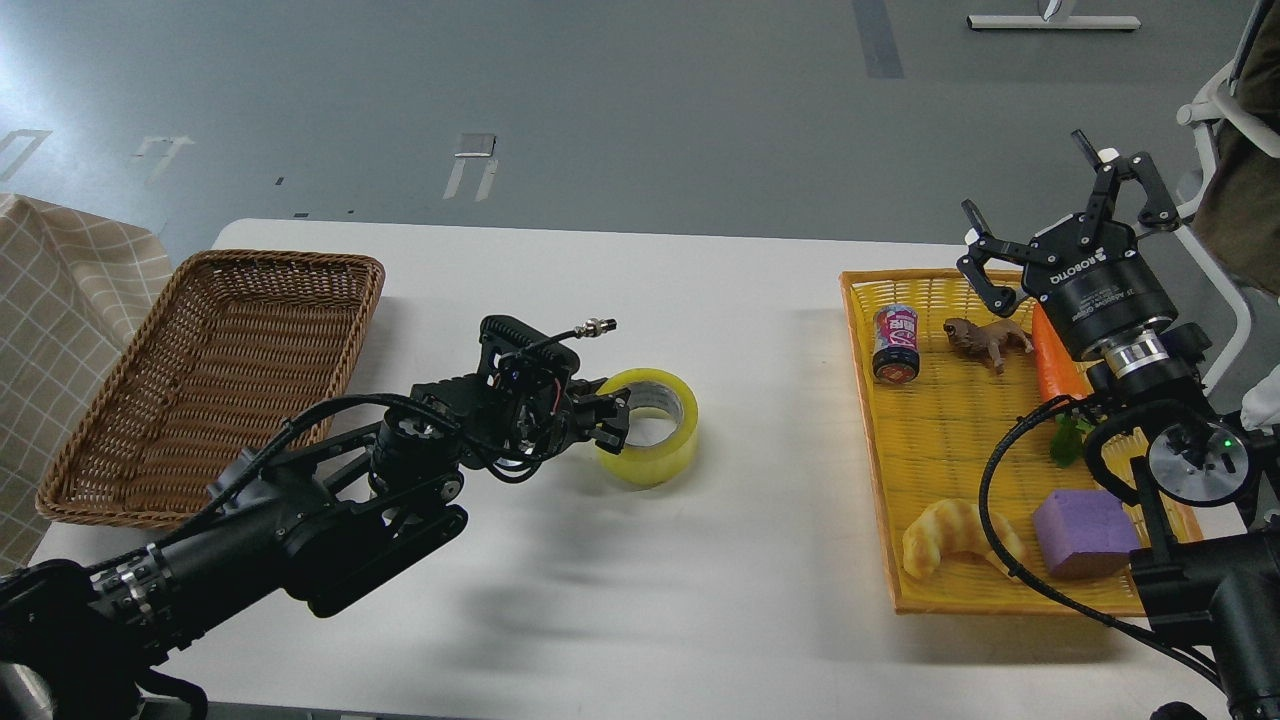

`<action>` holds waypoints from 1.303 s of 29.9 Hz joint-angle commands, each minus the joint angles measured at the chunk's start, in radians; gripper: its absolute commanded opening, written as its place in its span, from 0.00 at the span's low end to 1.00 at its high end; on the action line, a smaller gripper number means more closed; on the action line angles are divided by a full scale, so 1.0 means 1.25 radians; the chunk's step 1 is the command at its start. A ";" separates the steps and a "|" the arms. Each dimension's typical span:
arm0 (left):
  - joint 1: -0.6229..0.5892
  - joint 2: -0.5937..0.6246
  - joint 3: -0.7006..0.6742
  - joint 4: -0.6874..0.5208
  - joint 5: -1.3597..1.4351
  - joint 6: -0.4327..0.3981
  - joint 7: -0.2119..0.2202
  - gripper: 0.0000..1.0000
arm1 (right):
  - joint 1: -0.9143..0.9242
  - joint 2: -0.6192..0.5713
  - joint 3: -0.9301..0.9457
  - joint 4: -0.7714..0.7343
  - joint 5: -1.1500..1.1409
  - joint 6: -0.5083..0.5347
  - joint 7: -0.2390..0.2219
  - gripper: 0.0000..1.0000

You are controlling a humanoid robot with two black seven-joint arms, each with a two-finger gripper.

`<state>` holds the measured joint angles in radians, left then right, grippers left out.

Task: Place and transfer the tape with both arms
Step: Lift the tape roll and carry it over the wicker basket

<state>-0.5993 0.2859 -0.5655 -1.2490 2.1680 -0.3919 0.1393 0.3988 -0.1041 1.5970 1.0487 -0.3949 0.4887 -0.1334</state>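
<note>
Left gripper (610, 420) pinches the tape (652, 428) right of the brown basket (215, 380); right gripper (1060, 215) spread, basket drop left.

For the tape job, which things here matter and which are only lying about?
Job: tape, on the table; left gripper at the tape; right gripper, open, raised over the yellow tray; brown basket, likely.

Lying about, in the tray: can, toy animal, carrot, croissant, purple block.
</note>
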 commanded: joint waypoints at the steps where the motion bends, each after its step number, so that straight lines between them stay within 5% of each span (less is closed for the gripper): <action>1: -0.021 0.031 -0.002 -0.028 -0.004 0.001 -0.001 0.00 | 0.001 0.002 0.000 0.002 -0.001 0.000 0.000 1.00; 14: -0.162 0.165 -0.004 -0.043 -0.092 0.003 -0.038 0.00 | 0.002 0.001 0.001 0.002 0.001 0.000 0.000 1.00; 39: -0.126 0.574 0.003 -0.005 -0.192 0.062 -0.252 0.00 | 0.007 0.008 -0.011 0.000 0.001 0.000 0.000 1.00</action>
<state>-0.7891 0.9747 -0.5622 -1.2726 1.9302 -0.3187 -0.1514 0.4080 -0.0949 1.5827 1.0479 -0.3946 0.4887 -0.1334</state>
